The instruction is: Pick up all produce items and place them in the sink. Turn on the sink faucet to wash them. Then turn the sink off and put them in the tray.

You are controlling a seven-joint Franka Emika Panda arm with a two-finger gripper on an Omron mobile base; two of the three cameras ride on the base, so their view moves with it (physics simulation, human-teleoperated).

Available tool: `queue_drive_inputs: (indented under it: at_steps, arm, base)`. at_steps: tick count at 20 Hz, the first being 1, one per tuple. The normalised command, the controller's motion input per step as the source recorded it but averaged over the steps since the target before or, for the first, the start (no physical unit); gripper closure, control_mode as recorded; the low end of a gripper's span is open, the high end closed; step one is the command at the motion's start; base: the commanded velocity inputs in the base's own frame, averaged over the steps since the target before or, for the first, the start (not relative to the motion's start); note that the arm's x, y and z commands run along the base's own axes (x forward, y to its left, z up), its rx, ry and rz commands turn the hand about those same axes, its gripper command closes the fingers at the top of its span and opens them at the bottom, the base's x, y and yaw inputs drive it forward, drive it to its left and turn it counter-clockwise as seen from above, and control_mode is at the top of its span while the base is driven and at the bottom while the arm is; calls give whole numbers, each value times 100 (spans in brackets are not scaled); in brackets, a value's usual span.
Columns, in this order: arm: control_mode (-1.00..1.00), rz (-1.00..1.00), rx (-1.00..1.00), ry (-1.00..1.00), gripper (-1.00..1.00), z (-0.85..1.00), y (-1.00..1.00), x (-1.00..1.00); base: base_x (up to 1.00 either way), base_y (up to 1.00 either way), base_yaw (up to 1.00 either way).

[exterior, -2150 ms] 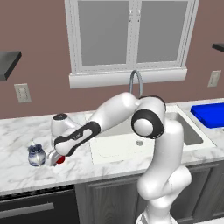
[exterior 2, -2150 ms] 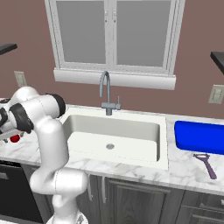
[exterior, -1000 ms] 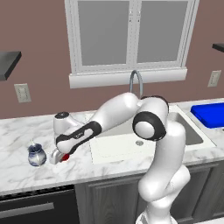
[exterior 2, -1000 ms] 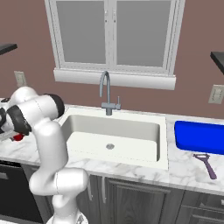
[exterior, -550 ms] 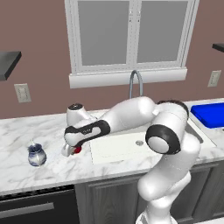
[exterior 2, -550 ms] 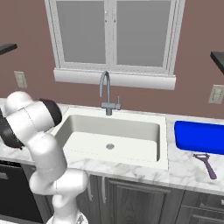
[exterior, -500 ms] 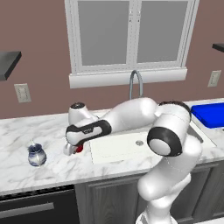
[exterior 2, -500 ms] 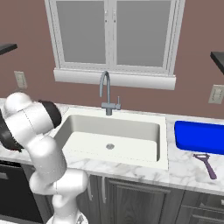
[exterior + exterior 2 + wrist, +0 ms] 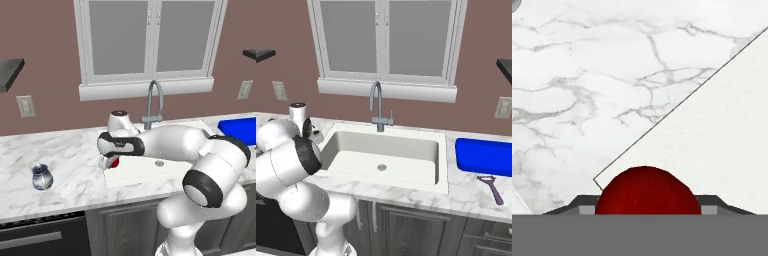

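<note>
Red fruit (image 9: 648, 191) at bottom centre of hand view, clamped between gripper (image 9: 111, 163) fingers, carried over sink (image 9: 131, 172) left rim, centre of left base view. Risk: early release drops fruit on marble counter (image 9: 70, 165), rolling toward jar (image 9: 41, 177) at lower left. Faucet (image 9: 154, 102) behind, collision possible.

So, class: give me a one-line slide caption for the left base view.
Gripper holding the red fruit above the sink's left rim, jar left on the counter.

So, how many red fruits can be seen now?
1. The red fruit is in the gripper, above the sink at its left edge. Others could be hidden behind the arm.
</note>
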Motion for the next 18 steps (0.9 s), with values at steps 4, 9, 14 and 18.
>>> queue_drive_inputs:
  at_steps: [4, 9, 14, 18]
  arm:
    - [-100, -5, 4, 2, 100, 1, -93, 0]
    - [-100, -5, 4, 4, 100, 4, -93, 5]
    - [-100, -5, 5, 4, 100, 3, -94, 10]
    - [-100, -6, 4, 5, 100, 0, -90, 14]
  base:
    - [0, 0, 0]
    - [0, 0, 0]
    - [0, 0, 0]
    - [0, 0, 0]
